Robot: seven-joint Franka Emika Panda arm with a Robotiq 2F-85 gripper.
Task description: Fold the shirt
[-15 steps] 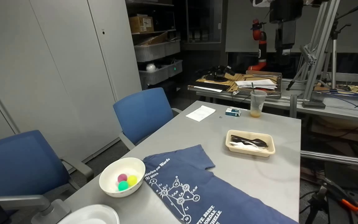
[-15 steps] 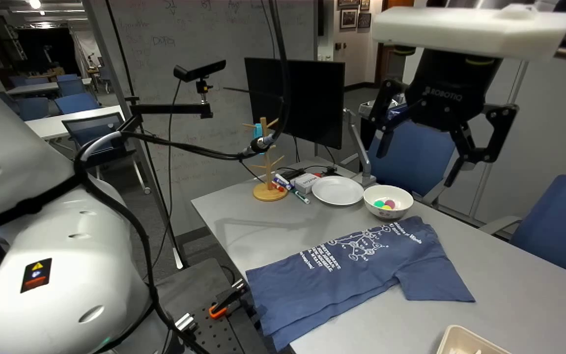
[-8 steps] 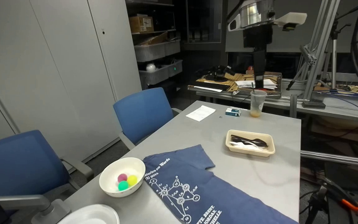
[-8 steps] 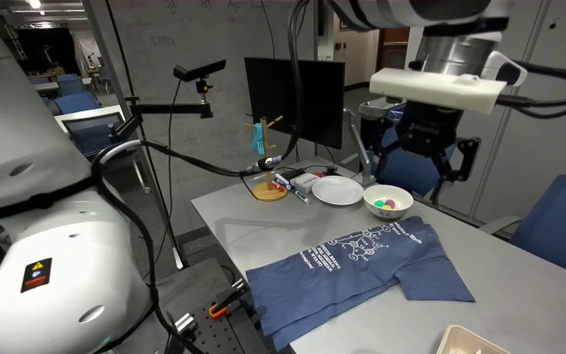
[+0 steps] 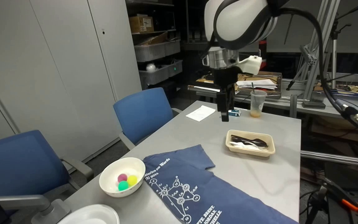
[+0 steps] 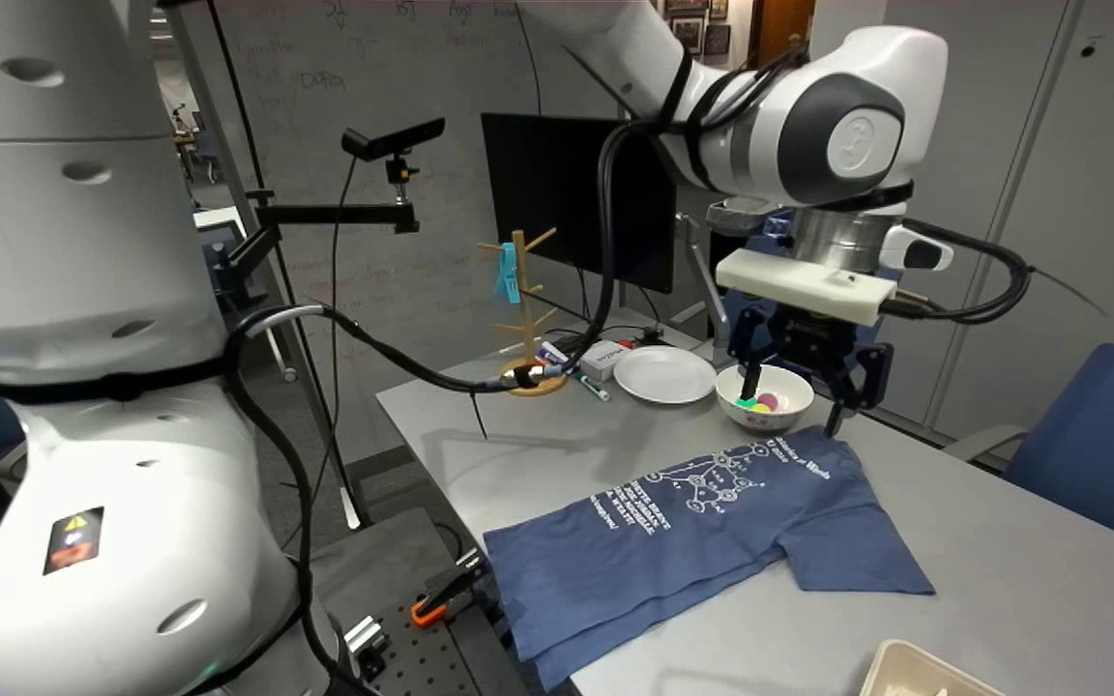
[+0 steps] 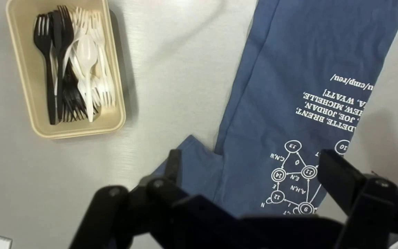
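The navy shirt with white print (image 5: 204,193) lies flat on the table in both exterior views (image 6: 683,532). It looks doubled lengthwise: one short sleeve sticks out, a lower layer shows along one long side, and the print runs off the other side. My gripper (image 6: 793,406) is open and empty, pointing down, in the air over the sleeve end of the shirt. It also shows side-on in an exterior view (image 5: 225,116). In the wrist view the fingers (image 7: 250,154) stand wide apart with the shirt (image 7: 271,103) below them. The gripper hides the shirt's collar end there.
A white bowl (image 5: 109,188) with colored balls stands close to the shirt's shoulder end, near a white plate (image 6: 663,377). A beige tray (image 5: 249,151) of plastic cutlery stands on the sleeve side. A cup (image 5: 256,105), a notepad (image 5: 200,113) and a wooden stand (image 6: 524,333) are farther off.
My gripper has come down from high above the table and moved across toward the sleeve and bowl end of the shirt, staying open. The shirt has not moved.
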